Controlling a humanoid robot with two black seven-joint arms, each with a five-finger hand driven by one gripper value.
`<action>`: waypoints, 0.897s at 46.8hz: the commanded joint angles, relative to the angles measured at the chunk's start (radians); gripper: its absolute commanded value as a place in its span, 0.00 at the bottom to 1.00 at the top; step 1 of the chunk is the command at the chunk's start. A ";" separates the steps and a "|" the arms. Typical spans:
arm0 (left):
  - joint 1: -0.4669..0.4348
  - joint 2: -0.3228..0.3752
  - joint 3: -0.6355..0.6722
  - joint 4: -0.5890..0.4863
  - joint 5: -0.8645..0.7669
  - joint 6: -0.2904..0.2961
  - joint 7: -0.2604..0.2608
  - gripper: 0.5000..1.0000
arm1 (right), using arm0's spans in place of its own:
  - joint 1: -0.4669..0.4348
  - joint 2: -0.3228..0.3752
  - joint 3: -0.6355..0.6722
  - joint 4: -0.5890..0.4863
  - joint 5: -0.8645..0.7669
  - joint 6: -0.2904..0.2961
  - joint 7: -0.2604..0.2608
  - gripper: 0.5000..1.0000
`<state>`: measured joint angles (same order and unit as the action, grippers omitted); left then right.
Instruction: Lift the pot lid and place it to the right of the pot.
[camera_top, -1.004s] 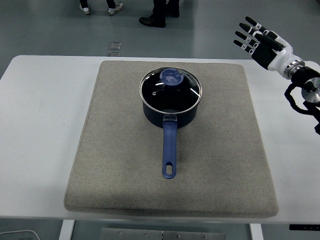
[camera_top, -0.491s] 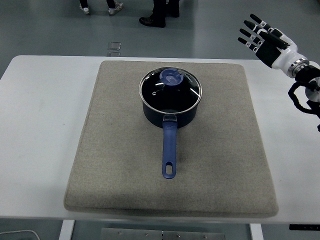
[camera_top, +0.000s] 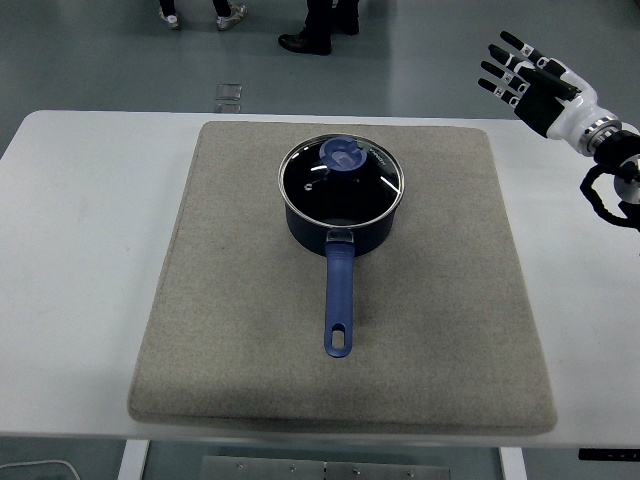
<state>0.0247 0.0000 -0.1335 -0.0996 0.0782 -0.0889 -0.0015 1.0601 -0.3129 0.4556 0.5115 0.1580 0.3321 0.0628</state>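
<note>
While lid (camera_top: 341, 176) caps pot (camera_top: 340, 225) | right hand (camera_top: 530, 85) spread beyond mat (camera_top: 230, 340)

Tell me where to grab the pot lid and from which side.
Grip the blue knob on the glass lid, coming straight down from above. It is the only raised part; the lid sits flat in the pot. The right hand is open, off to the right, clear of the long handle.

dark blue pot (camera_top: 341, 222) with blue-knobbed lid (camera_top: 341, 170) on grey mat (camera_top: 230, 340).
</note>
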 joint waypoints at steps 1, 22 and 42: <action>0.000 0.000 0.000 0.000 0.000 0.000 0.000 1.00 | 0.021 0.000 0.000 0.005 -0.077 -0.001 0.002 0.83; 0.000 0.000 0.000 0.000 0.000 0.000 0.000 1.00 | 0.109 -0.009 -0.024 0.128 -0.458 -0.001 0.015 0.83; 0.000 0.000 0.000 -0.002 0.000 0.000 0.000 1.00 | 0.242 0.003 -0.224 0.173 -0.693 0.028 0.052 0.83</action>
<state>0.0244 0.0000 -0.1334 -0.0999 0.0782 -0.0889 -0.0015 1.2830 -0.3157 0.2520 0.6842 -0.4892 0.3438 0.1118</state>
